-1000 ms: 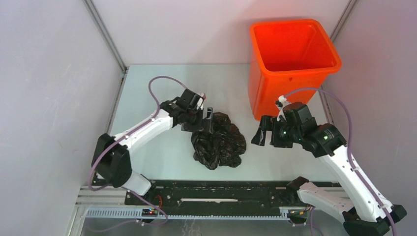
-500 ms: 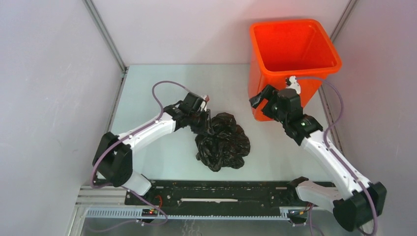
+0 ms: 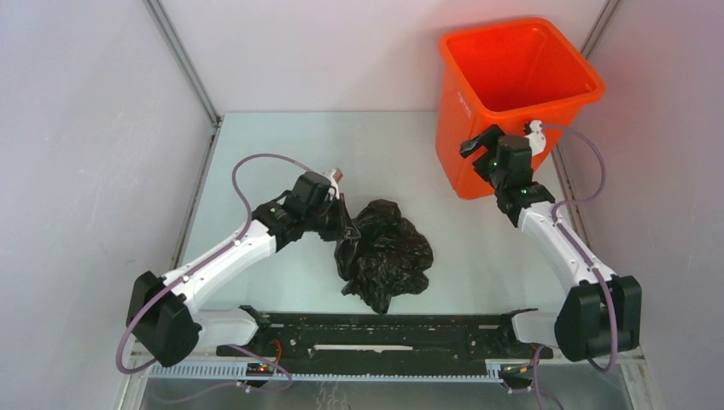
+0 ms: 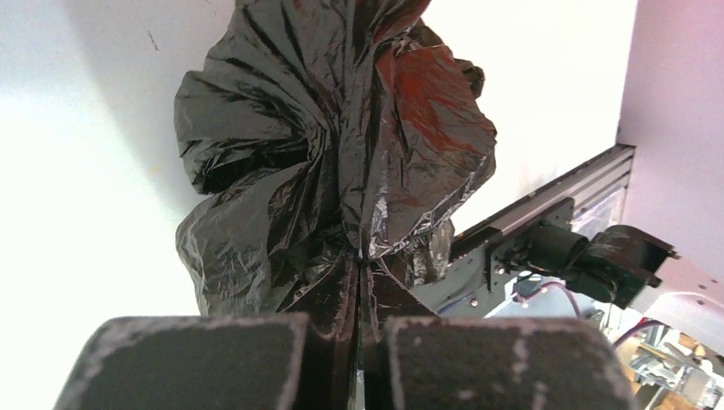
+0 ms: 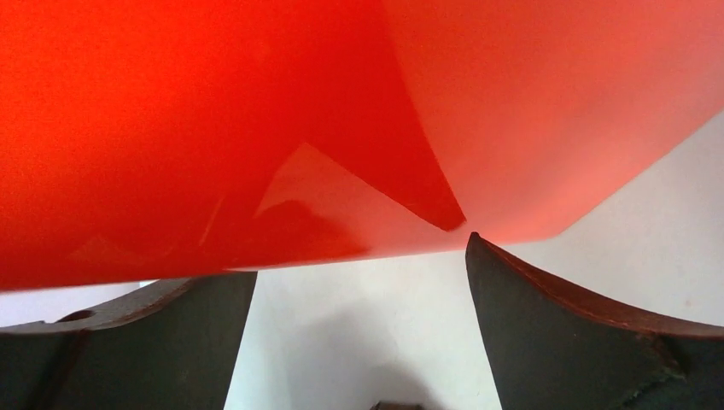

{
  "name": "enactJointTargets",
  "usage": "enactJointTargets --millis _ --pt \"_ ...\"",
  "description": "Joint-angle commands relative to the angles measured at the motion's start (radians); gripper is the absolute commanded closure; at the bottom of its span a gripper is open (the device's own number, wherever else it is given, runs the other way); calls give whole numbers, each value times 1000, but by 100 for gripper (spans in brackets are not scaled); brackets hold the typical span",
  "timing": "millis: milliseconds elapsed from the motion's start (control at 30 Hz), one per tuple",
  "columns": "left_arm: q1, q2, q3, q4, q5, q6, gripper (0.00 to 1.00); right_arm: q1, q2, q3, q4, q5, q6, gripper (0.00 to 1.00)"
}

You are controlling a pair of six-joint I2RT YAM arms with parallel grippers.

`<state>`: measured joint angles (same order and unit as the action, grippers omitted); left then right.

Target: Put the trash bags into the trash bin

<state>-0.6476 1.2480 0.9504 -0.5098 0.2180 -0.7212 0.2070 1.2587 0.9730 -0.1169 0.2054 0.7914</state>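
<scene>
A: What is the left gripper (image 4: 363, 329) doing?

B: Its jaws were wide a second ago and have just come together. They now pinch a fold of the trash bag (image 4: 333, 145). Right at the fingertips the black film gathers into pleats that run into the pinch. The rest of the bag billows out ahead of them, with a reddish patch showing on one lobe.

A: Is the bag off the table (image 3: 256, 154) yet?

B: Not that I can see. From above, the bag still lies in a heap just beyond the fingers. The grab looks done and the lift has not started.

A: And farther out?

B: The right gripper (image 3: 485, 147) has swung away from the bag and up to the trash bin (image 3: 452, 154). Its jaws are spread wide, and the orange wall fills the space directly in front of them. One fingertip seems to meet the bin's lower edge, though I cannot tell whether it presses.

A: Has the bin moved?

B: Yes, it has shifted and now is turned a little. I judge the right arm is bracing or pushing it. The bin stands well beyond the bag from the left gripper.
</scene>
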Motion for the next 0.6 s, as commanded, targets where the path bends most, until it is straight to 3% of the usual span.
enactJointTargets --millis 0,133,267,433,567 --pt "-2 -69 -31 30 17 -61 100 -92 70 20 105 -79 -29 0" --pt "4 -82 -1 15 31 -55 100 -114 105 84 -47 -186 -113 0" --pt "32 -83 42 -2 59 -45 100 -74 57 104 -277 -385 -209 0" --pt "90 -104 51 70 143 -105 100 133 -76 87 -535 -417 -363 0" --pt "122 -140 49 139 176 -192 100 240 -176 56 -657 -534 -377 0"
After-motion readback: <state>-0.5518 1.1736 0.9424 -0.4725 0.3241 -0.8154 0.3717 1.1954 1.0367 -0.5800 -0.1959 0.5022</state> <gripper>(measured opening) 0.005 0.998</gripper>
